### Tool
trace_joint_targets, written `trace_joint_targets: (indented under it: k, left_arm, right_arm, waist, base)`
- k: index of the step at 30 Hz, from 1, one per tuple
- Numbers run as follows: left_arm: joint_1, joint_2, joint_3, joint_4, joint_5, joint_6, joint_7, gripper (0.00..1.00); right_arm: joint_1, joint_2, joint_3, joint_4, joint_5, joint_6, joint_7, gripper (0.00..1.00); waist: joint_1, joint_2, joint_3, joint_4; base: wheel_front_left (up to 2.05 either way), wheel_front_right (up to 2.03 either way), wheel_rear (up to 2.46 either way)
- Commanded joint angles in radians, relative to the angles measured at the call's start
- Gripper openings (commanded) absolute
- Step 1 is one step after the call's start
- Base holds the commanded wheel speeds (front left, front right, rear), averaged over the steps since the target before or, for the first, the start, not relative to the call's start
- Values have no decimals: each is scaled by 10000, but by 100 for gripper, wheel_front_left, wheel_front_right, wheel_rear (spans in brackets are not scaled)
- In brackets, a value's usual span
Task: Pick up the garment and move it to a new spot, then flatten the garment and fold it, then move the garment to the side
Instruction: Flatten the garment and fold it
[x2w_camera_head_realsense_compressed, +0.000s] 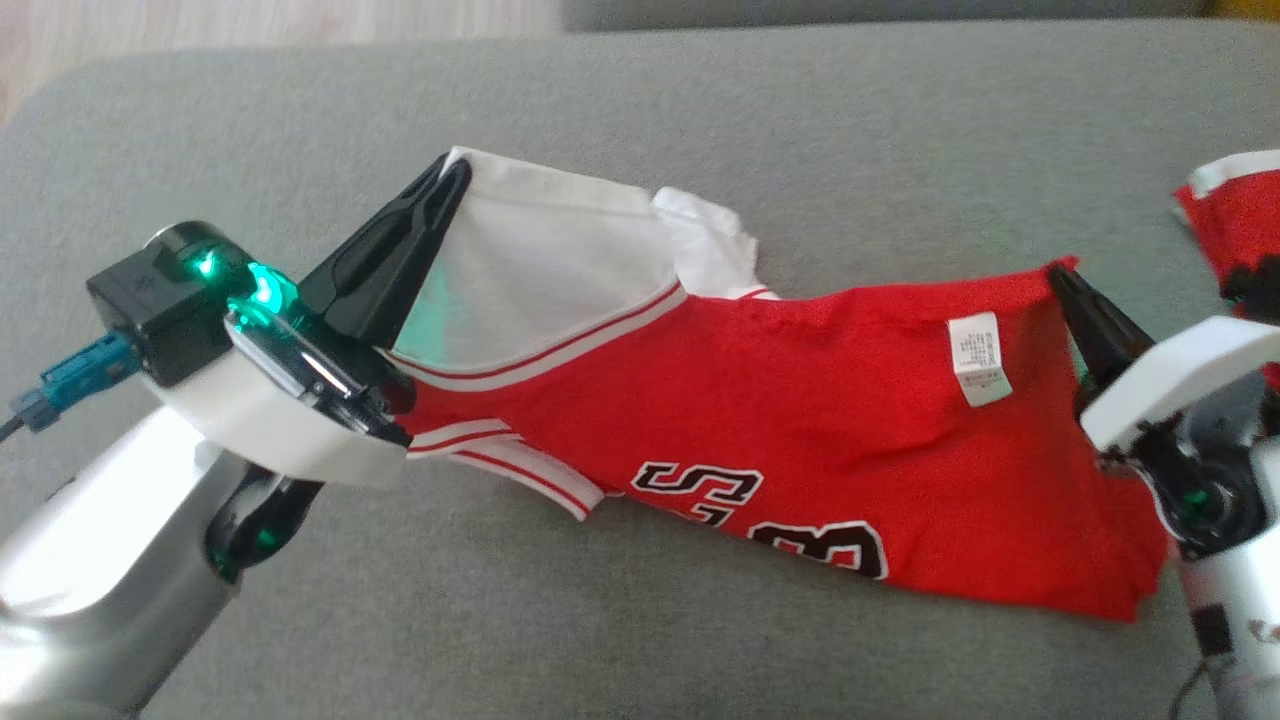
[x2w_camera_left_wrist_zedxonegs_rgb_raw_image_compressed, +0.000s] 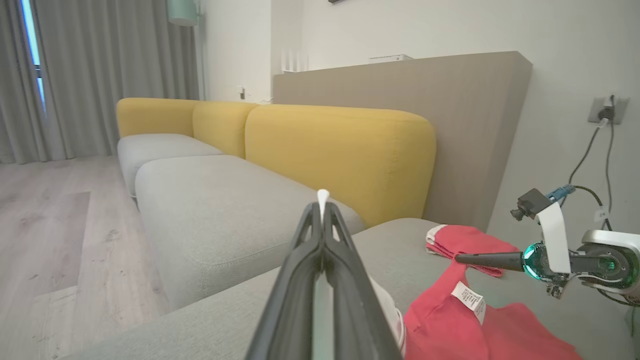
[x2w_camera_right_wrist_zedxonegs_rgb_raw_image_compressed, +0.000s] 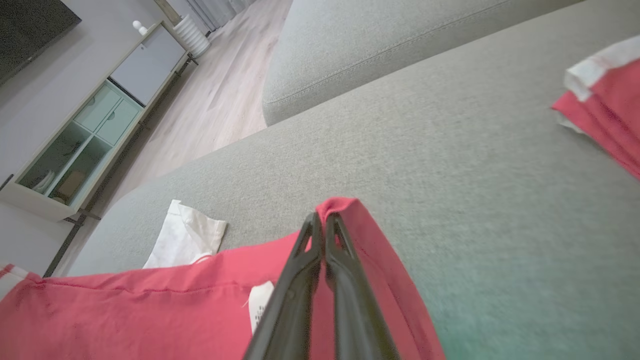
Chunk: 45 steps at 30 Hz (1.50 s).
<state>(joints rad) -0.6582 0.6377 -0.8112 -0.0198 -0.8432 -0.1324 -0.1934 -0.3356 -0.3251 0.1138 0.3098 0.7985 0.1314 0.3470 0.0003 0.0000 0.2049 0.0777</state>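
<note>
At the tips first: L gripper (x2w_camera_head_realsense_compressed: 452, 172) fingers are squeezed tight on a white corner of the shirt (x2w_camera_head_realsense_compressed: 800, 400), about 10 o'clock in the head view. R gripper (x2w_camera_head_realsense_compressed: 1065, 285) fingers are squeezed tight too, on a red corner at 3 o'clock. The shirt is pulled long between them. Its low edge seems to rest on the grey couch seat (x2w_camera_head_realsense_compressed: 700, 90). A small white tag (x2w_camera_head_realsense_compressed: 978, 358) sits near the R end. Another red cloth (x2w_camera_head_realsense_compressed: 1235, 220) lies at 2 o'clock, just past the R arm.

What could go wrong, I think:
- Each grip has only a tiny bit of cloth, right at the tips. A hard pull apart could make a corner slip out & the shirt would drop in a heap.
- The small white piece behind the held white part is bunched up, so laying it down like this may leave bumps.
- Moving toward 2 o'clock could mix it w/ the other cloth.
</note>
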Motion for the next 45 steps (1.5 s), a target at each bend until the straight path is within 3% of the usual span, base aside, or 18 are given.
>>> trace_joint_targets:
  k: [1,2,6,12,21,32,33,35,36,37,45]
  left_arm:
    - [-549,245,464,-54,55,18,-191,0]
    - [-533,202,444,72,78,18,-280,0]
    - [-416,114,500,397,157,18,-484,0]
    - [-28,23,841,650,351,18,-649,0]
    - [173,-322,1089,501,686,18,-680,0]
    - [18,-599,1084,522,847,18,-683,0]
    - [3,-614,1083,526,847,18,-683,0]
    - [-20,-634,1076,543,849,18,-683,0]
    - [-26,-639,1070,554,847,18,-683,0]
    - [-33,-639,1063,566,848,18,-683,0]
    - [10,-572,1307,657,981,17,-683,0]
  right_arm:
    - [-345,-20,230,-132,-20,-7,-388,74]
    - [-396,19,341,6,8,-7,-635,100]
    - [-295,-132,664,130,178,-7,-1165,100]
    - [584,-1253,1243,-407,288,-7,-1666,100]
    - [518,-2221,1402,-333,-64,-7,-1708,100]
    - [-198,-2233,1846,579,-24,-7,-1885,100]
    - [-239,-2256,1891,636,-10,-7,-1914,98]
    - [-291,-2294,1995,723,27,-7,-1978,35]
    - [-309,-2310,2048,756,57,-7,-2005,13]
    - [-322,-2333,2093,777,89,-7,-2034,0]
    - [-377,-2534,2188,710,207,-7,-2658,0]
  waist:
    - [-3,0,389,331]
    - [-3,0,433,360]
    - [-3,0,477,394]
    - [-3,0,578,373]
    - [-3,0,970,617]
    - [-3,0,1176,882]
    - [-3,0,1181,896]
    - [-3,0,1175,909]
    - [-3,0,1168,908]
    - [-3,0,1159,904]
    - [-3,0,869,665]
  base:
    - [0,0,0]
    - [0,0,0]
    - [0,0,0]
    - [0,0,0]
    - [0,0,0]
    - [0,0,0]
    - [0,0,0]
    - [0,0,0]
    - [0,0,0]
    - [0,0,0]
    - [0,0,0]
